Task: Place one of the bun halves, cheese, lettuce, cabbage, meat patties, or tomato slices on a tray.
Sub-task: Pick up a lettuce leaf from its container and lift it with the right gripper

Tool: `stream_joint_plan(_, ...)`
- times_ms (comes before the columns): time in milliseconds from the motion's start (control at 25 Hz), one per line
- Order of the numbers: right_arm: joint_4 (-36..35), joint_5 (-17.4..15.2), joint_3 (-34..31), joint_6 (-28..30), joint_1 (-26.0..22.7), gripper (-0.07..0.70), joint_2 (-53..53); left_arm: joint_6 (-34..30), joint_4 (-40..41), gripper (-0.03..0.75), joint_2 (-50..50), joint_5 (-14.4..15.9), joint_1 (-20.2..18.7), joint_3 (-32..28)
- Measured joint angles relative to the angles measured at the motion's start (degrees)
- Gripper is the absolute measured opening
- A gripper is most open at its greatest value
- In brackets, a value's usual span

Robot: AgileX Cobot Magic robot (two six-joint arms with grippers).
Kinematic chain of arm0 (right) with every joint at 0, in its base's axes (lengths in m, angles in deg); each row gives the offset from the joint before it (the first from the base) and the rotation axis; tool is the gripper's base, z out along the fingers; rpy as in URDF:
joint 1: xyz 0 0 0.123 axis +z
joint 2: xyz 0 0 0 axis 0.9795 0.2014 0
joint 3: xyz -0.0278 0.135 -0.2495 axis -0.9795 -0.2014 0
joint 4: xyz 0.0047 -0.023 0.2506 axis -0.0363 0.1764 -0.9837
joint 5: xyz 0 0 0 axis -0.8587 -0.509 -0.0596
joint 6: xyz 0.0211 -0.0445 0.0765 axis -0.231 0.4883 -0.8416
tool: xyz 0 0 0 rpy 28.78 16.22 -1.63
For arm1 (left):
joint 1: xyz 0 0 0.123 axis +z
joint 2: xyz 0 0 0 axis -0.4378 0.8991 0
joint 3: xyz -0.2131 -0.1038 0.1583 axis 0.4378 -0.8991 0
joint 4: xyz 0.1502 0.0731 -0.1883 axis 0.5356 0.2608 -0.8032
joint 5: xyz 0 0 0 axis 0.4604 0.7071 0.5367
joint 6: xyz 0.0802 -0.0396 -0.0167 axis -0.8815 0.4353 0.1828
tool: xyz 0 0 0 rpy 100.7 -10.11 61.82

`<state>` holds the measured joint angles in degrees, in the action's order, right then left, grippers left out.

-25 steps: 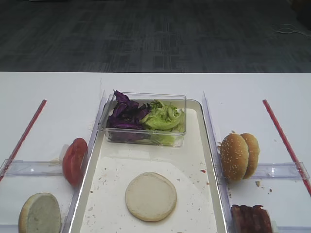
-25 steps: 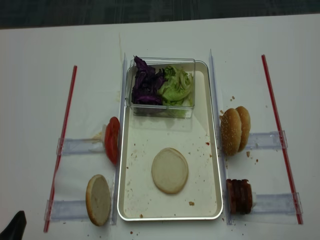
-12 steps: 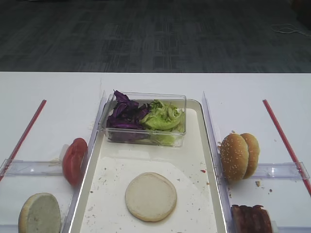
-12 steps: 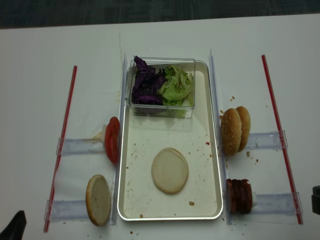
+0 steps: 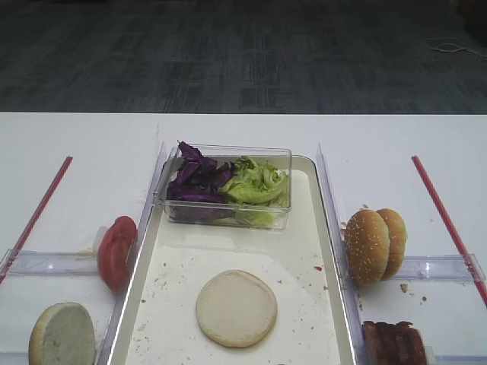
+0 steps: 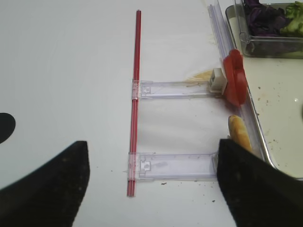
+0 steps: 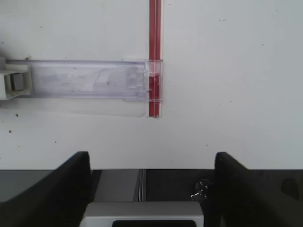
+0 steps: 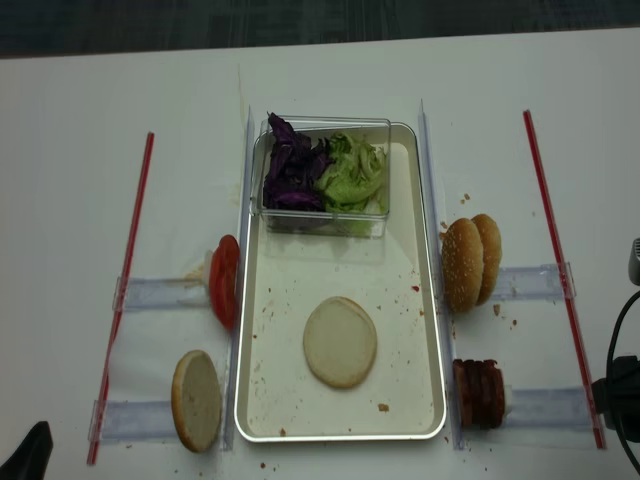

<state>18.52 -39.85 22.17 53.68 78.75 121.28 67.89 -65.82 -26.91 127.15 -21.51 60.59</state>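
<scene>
1. right claw (image 7: 147, 179) wide, holding nothing, over surface (image 7: 227, 94) by red strip (image 7: 155, 52).
2. left claw (image 6: 151, 179) wide, empty.
3. bun half (image 8: 340, 341) flat on tray (image 8: 405, 200); lettuce (image 8: 355, 175) in tub (image 8: 325, 222).

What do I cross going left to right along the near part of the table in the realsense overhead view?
Left red strip → cut-face bun half → tray rim → bun half on the tray → meat patties → right red strip → right arm.

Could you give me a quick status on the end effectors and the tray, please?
Right end effector open, empty, outside the red strip. Left end effector open, empty. One bun half on the tray. Nothing blocking.
</scene>
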Motion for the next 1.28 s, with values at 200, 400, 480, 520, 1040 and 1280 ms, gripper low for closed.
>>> stream_joint_plan(200, -0.18, 0.41, 0.38, 0.26, 0.0, 0.569, 0.43, 0.0, 0.0, 0.547, 0.0, 0.0, 0.0, 0.0)
stream_joint_plan(400, -0.18, 3.92, 2.78, 0.26, 0.0, 0.569, 6.19, 0.0, 0.0, 0.547, 0.0, 0.0, 0.0, 0.0)
stream_joint_plan(480, -0.18, 5.39, 4.64, 0.26, 0.0, 0.569, 10.46, 0.0, 0.0, 0.547, 0.0, 0.0, 0.0, 0.0)
stream_joint_plan(520, -0.26, 5.73, 5.62, 0.26, 0.0, 0.569, 12.79, 0.0, 0.0, 0.547, 0.0, 0.0, 0.0, 0.0)
stream_joint_plan(1040, 0.81, 6.94, 32.92, 2.12, 0.0, 0.569, 38.99, 0.0, 0.0, 0.547, 0.0, 0.0, 0.0, 0.0)
stream_joint_plan(1280, 1.98, 4.4, 48.06, 2.02, 0.0, 0.569, 50.48, 0.0, 0.0, 0.547, 0.0, 0.0, 0.0, 0.0)
